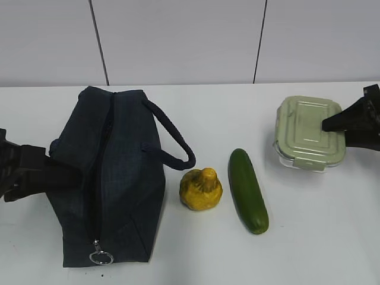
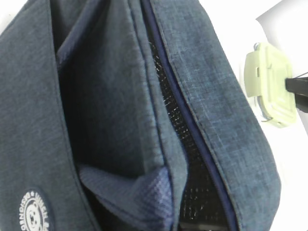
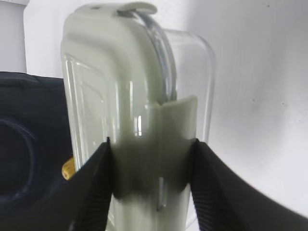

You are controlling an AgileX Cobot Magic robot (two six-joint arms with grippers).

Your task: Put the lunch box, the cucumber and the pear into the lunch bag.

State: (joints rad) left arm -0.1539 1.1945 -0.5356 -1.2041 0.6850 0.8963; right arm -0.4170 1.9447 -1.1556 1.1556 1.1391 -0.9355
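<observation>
The dark navy lunch bag [image 1: 119, 172] lies on the white table at the left, its zipper running toward a metal ring pull [image 1: 101, 257] at the near end. My left gripper [image 1: 62, 175] presses against the bag's left side. Its fingers do not show in the left wrist view, which is filled by the bag [image 2: 96, 106]. The yellow pear [image 1: 202, 189] and the dark green cucumber [image 1: 248, 190] lie beside the bag. My right gripper [image 1: 332, 126] is shut on the right end of the sage-lidded lunch box [image 1: 307, 133], its fingers [image 3: 96, 183] clamping lid and clear base [image 3: 144, 96].
A loop handle [image 1: 175, 148] of the bag sticks out toward the pear. The grey wall stands behind the table's far edge. The lunch box also shows in the left wrist view [image 2: 269, 82], beyond the bag.
</observation>
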